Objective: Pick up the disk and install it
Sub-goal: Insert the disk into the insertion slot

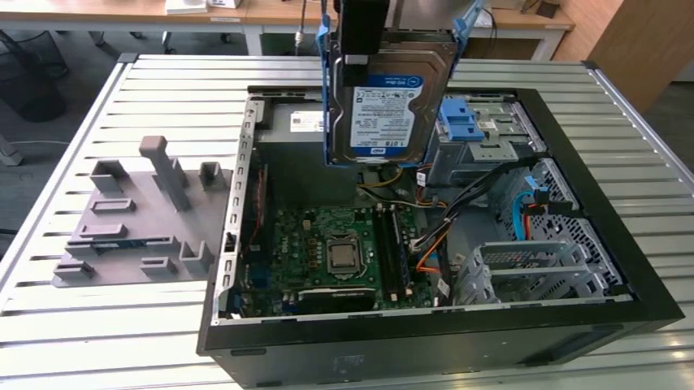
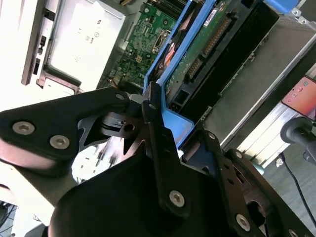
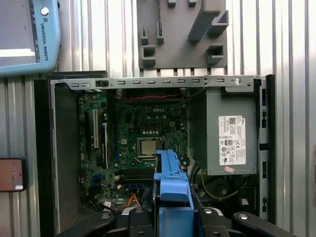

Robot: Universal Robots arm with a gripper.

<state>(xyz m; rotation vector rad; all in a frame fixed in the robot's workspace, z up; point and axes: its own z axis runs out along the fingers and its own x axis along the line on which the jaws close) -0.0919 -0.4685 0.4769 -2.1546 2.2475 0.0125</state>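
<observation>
the tool grips the disk upright, long axis vertical.

- Exterior view gets even overhead room light: bright slatted table, soft shadows inside the computer case.
- Second wrist view: power-supply box blows out white, and the gripper clamping the disk sits dark.
- First wrist view looks flat, no harsh glare.

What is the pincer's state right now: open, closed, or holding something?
The pincer: closed on the disk, gripping its blue carrier frame and holding it above the open computer case.
</observation>
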